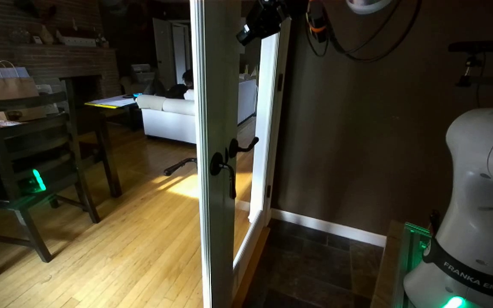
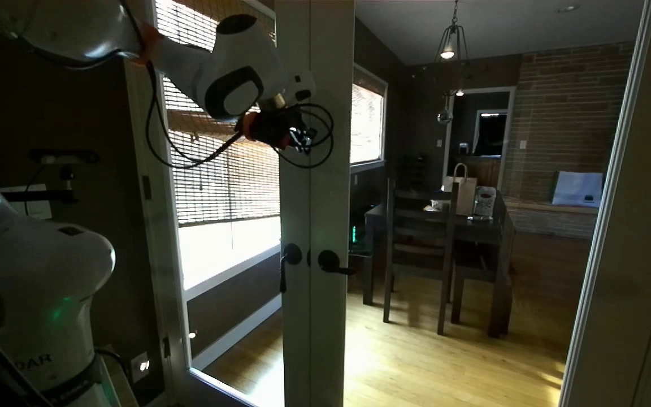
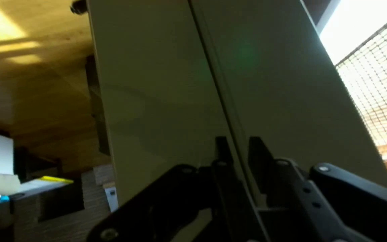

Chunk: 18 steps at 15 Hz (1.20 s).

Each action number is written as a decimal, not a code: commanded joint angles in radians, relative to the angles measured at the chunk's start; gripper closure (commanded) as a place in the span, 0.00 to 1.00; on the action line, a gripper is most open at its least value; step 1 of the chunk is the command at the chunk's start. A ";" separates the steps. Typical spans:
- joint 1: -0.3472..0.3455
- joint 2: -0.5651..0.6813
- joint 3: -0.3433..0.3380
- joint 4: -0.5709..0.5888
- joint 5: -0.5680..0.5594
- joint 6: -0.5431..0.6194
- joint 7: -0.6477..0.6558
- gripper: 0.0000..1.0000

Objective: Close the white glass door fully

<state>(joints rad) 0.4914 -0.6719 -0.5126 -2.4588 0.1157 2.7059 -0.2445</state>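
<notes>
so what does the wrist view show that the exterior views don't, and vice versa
Only the wrist view clearly shows the gap between the fingertips of the gripper. Only the exterior views show the white body of the arm and a paper bag. All of them share the gripper itself, the door and the wood floor.

The wooden floor [image 1: 135, 265] is laid in pale boards and lit by a patch of sunlight [image 1: 182, 188]. Directly on it are set dark chairs [image 2: 416, 270], a dark table [image 2: 503, 282] and a white sofa [image 1: 165, 126] — while elsewhere, in an exterior view, the floor is covered with dark tiles [image 1: 310, 265].
</notes>
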 commanded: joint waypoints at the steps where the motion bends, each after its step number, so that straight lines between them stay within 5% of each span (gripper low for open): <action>1: -0.243 -0.032 0.187 0.003 -0.023 -0.282 0.029 0.47; 4: -0.375 -0.056 0.278 0.024 -0.036 -0.533 0.038 0.26; 7: -0.434 -0.051 0.321 0.069 -0.016 -0.761 0.041 0.04; 9: -0.465 -0.031 0.366 0.085 -0.015 -0.833 0.096 0.00; 14: -0.527 -0.008 0.530 0.070 -0.071 -0.782 0.335 0.00; 15: -0.504 -0.028 0.480 0.058 -0.039 -0.791 0.260 0.00; 18: -0.504 -0.022 0.497 0.057 -0.041 -0.790 0.274 0.00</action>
<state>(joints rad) -0.0110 -0.6946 -0.0172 -2.4037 0.0739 1.9176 0.0306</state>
